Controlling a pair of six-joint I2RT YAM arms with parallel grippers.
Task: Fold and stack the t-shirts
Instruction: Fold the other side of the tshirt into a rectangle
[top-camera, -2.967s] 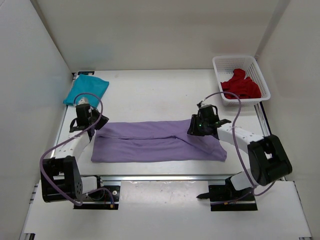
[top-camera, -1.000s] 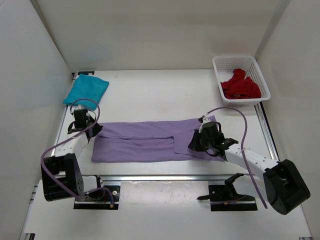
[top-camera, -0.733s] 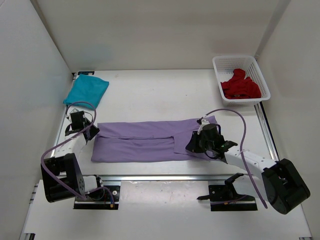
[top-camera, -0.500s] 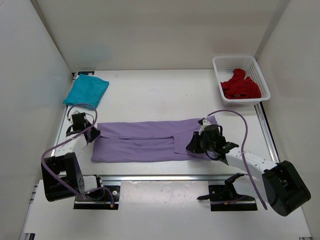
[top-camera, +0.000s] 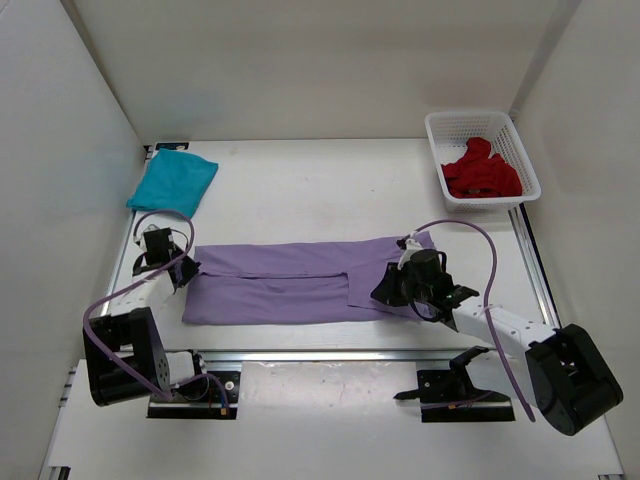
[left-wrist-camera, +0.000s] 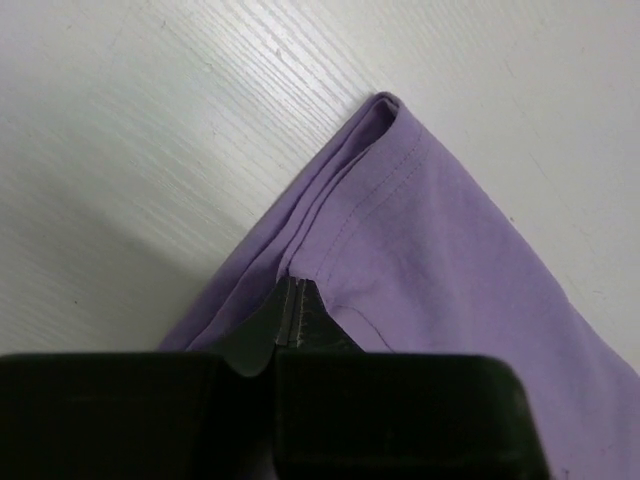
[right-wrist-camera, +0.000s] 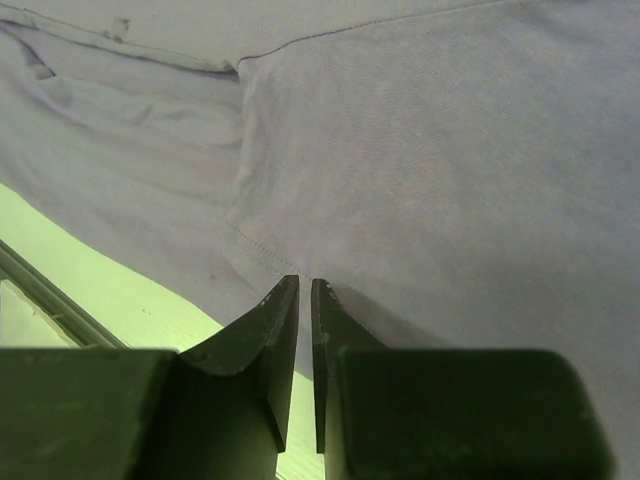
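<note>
Top external view: the purple shirt (top-camera: 290, 285) lies flat on the bench (top-camera: 320, 190). The left hand (left-wrist-camera: 292, 305) is closed at its corner, any pinch hidden. The right hand (right-wrist-camera: 305, 295) is nearly closed over the cloth, its hold unclear.

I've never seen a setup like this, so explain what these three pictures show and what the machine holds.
Two robot arms stand at the near edge of a table. One picture looks down from above; the other two come from a camera on each wrist. A lavender shirt lies stretched across the table, a folded teal shirt sits far left, and a red shirt is bunched in a white basket far right. The left gripper appears to pinch the lavender shirt and the right gripper is slightly open over it, one toward each end.
</note>
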